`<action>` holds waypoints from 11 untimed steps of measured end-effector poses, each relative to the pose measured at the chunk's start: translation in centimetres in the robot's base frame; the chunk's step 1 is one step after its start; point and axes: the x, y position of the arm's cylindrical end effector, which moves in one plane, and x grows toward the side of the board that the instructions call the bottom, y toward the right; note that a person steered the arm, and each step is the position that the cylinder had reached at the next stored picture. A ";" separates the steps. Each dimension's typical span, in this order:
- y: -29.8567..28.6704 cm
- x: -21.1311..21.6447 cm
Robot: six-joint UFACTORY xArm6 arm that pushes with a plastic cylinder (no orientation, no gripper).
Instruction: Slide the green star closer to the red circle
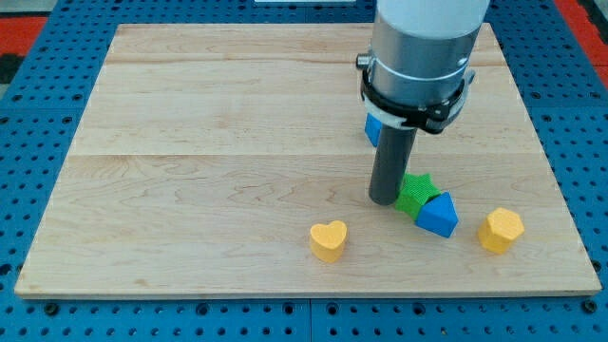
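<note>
The green star-shaped block (414, 193) lies toward the near right of the pale wooden board (209, 142), and we see only part of it: the dark rod covers its left edge and a blue triangular block (438, 215) sits against its near right side, so its points are hard to count. Our tip (383, 200) rests at the star's left side, seemingly touching it, though the exact contact is hidden behind the rod itself. We carry no jaws or fingers, only this straight rod, so there is nothing to open or close.

The red circle does not show anywhere in the view; whether the arm's wide grey body (423, 43) conceals it we cannot tell. That body also hides most of a second blue block (372, 126), of which only a small corner peeps out at the rod's left, further back on the board; its shape cannot be made out.

A yellow heart-shaped block (329, 239) lies near the board's front edge, left of our tip and well apart from it. A yellow block (501, 230) with several flat sides, perhaps a hexagon, sits near the blue triangle's right, not touching it.

The board rests on a blue perforated table (38, 114), cut off at every edge.
</note>
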 end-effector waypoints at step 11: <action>2.1 -5.8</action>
